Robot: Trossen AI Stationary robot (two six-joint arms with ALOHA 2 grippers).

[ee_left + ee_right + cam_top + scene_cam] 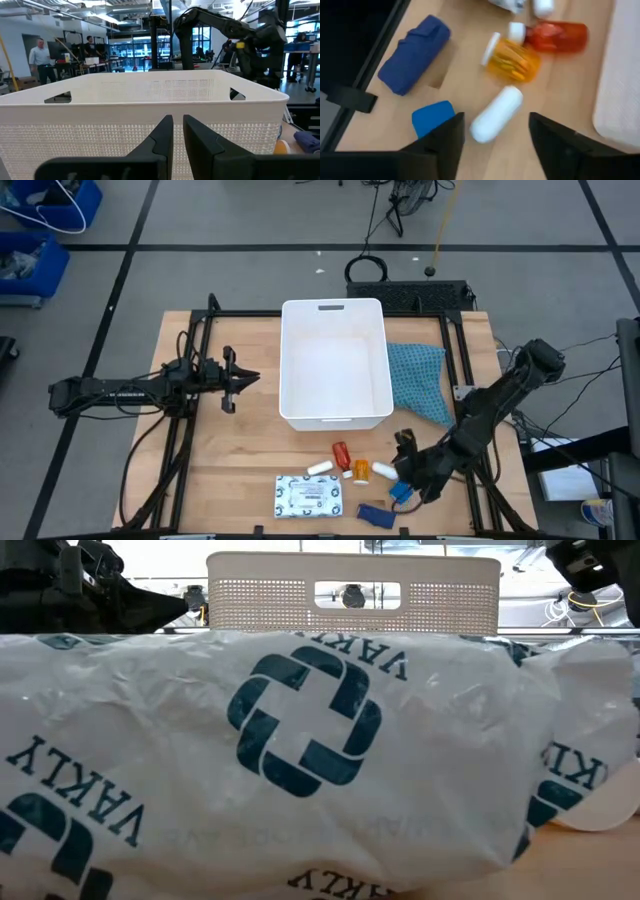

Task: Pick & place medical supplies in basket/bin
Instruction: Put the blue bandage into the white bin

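Bin (335,360): mid-table, empty as far as I see. Left gripper (240,379): I park it beside the bin, fingers nearly together. Right gripper (495,131): fingers apart, holding nothing, straddling a white tube (496,114). I judge this the first pick; next I descend and close. Blue cube (432,117) lies close by; orange bottle (512,59) and red bottle (555,36) lie beyond, packet (308,495) further off.

Room, as we log it: grey floor (250,275) w/ dark seam lines; blue crates (40,225) at far-left corner; black cables (400,210) on floor beyond the light wood surface (240,450). Left wrist view: big workshop hall, ceiling lights (115,10), glass frontage (135,50), benches, people standing (40,60) in bkgd.
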